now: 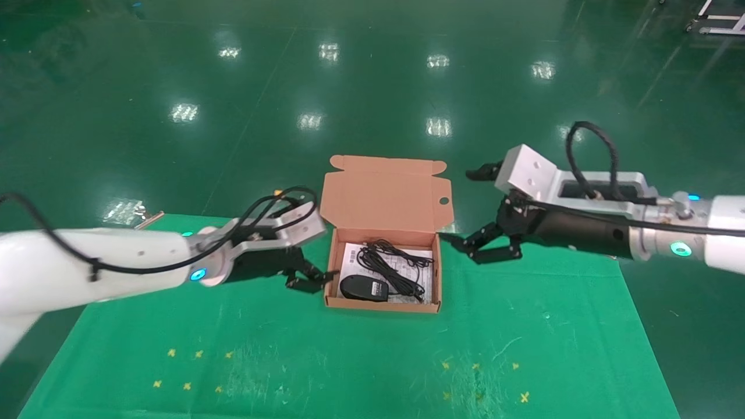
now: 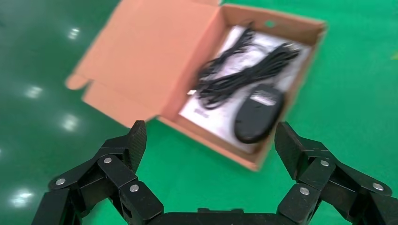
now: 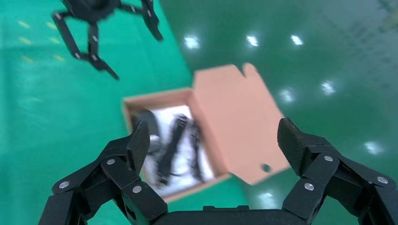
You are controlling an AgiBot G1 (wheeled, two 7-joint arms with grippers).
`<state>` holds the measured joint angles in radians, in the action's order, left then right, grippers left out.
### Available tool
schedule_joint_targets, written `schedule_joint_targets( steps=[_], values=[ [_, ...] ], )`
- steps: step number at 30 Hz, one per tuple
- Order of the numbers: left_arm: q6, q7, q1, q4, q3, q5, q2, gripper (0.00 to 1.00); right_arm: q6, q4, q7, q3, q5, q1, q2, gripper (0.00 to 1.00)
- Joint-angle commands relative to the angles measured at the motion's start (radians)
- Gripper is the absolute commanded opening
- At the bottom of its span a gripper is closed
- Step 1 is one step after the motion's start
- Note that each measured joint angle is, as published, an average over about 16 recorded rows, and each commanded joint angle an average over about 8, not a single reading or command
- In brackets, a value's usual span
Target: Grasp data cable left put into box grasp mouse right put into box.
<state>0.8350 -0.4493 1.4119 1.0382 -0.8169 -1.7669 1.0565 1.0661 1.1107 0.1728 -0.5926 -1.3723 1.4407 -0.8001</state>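
Box [image 1: 381, 305] top open — lid [image 1: 385, 192] behind.

Bench [image 1: 524, 349] has a green cloth top with small yellow cross marks near the front left and front right. The box [image 1: 382, 303] sits directly on it, mid-bench toward the far edge, lid open and leaning back. Beyond the far left corner, a ceiling light's reflection [image 1: 123, 210] lies on the glossy green floor [image 1: 174, 70].

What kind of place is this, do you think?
Probably a factory hall or robot test lab: glossy green floor mirroring rows of ceiling lights, and a green mat with yellow crosses under the box.
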Motion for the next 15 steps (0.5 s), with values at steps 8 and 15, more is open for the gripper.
schedule_joint_targets(
  steps=[8, 15],
  values=[
    [0.157, 0.062, -0.08, 0.058, 0.128, 0.246, -0.106, 1.0, 0.105, 0.042, 0.004, 0.076, 0.157, -0.089, 0.046, 1.0],
    [0.251, 0.099, -0.128, 0.094, 0.204, 0.394, -0.169, 1.0, 0.168, 0.068, 0.006, 0.122, 0.251, -0.143, 0.074, 1.0]
  ],
)
